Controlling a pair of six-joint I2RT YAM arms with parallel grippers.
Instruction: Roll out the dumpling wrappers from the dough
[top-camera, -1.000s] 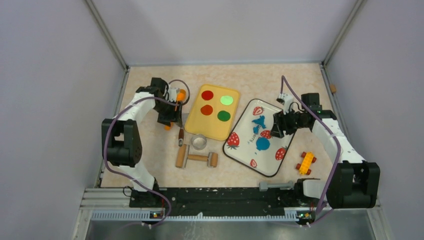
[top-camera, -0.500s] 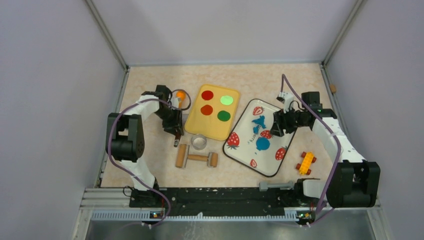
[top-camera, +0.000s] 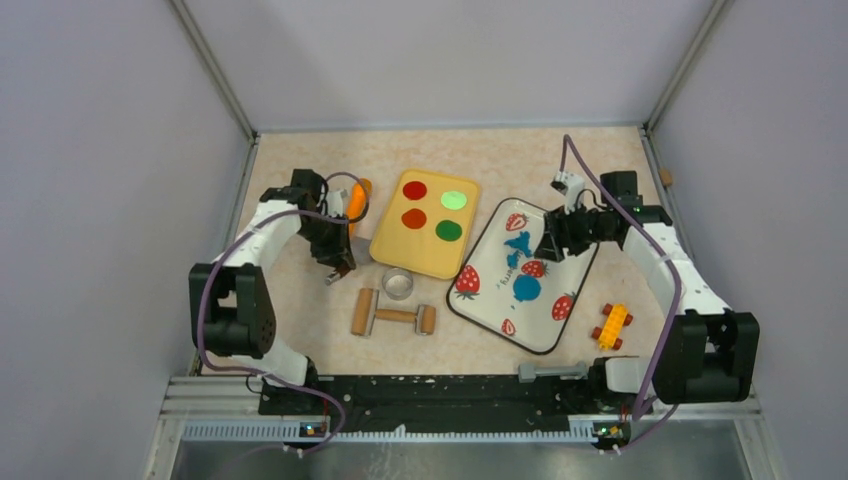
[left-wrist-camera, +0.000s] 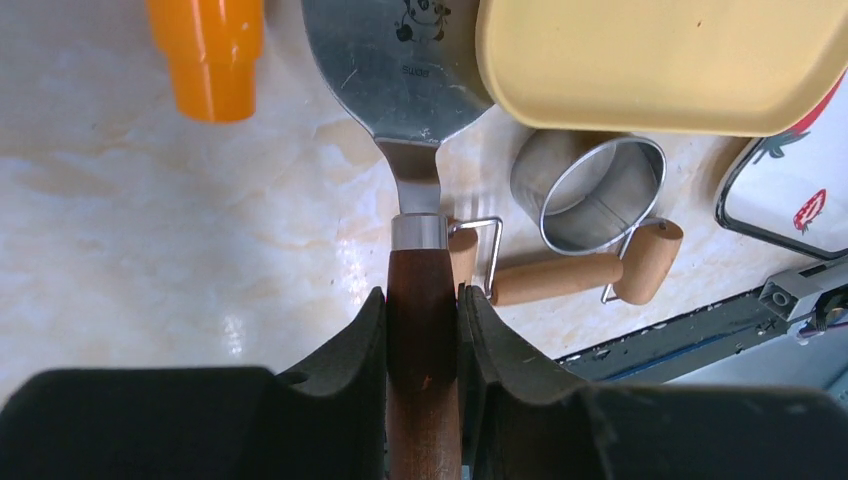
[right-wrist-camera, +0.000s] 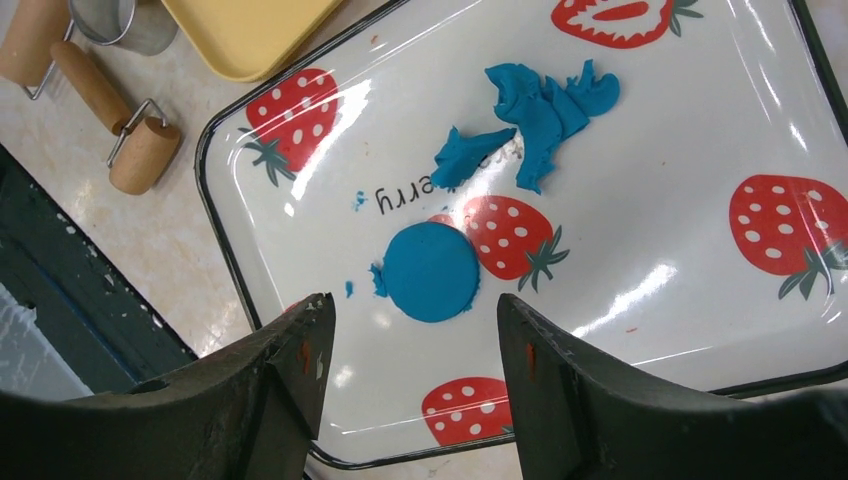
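A round blue dumpling wrapper (top-camera: 526, 288) lies flat in the middle of the strawberry tray (top-camera: 560, 335). Ragged blue dough scraps (top-camera: 517, 245) lie further back on it. In the right wrist view the wrapper (right-wrist-camera: 431, 271) sits just ahead of my open, empty right gripper (right-wrist-camera: 412, 305), with the scraps (right-wrist-camera: 540, 110) beyond on the tray (right-wrist-camera: 660, 200). The right gripper (top-camera: 552, 245) hovers over the tray's far right side. My left gripper (top-camera: 333, 262) is shut on the wooden handle (left-wrist-camera: 422, 320) of a metal spatula (left-wrist-camera: 405, 60), left of the yellow tray.
A yellow tray (top-camera: 425, 262) holds red and green discs. A metal ring cutter (top-camera: 398, 283) and a wooden rolling pin (top-camera: 393, 315) lie in front of it. An orange tool (top-camera: 358, 195) lies behind the left gripper. A yellow-red toy brick (top-camera: 612, 326) lies right of the strawberry tray.
My left gripper came down to the spatula handle, took hold of it and drew it a little left. My right gripper shifted slightly toward the far edge of the strawberry tray.
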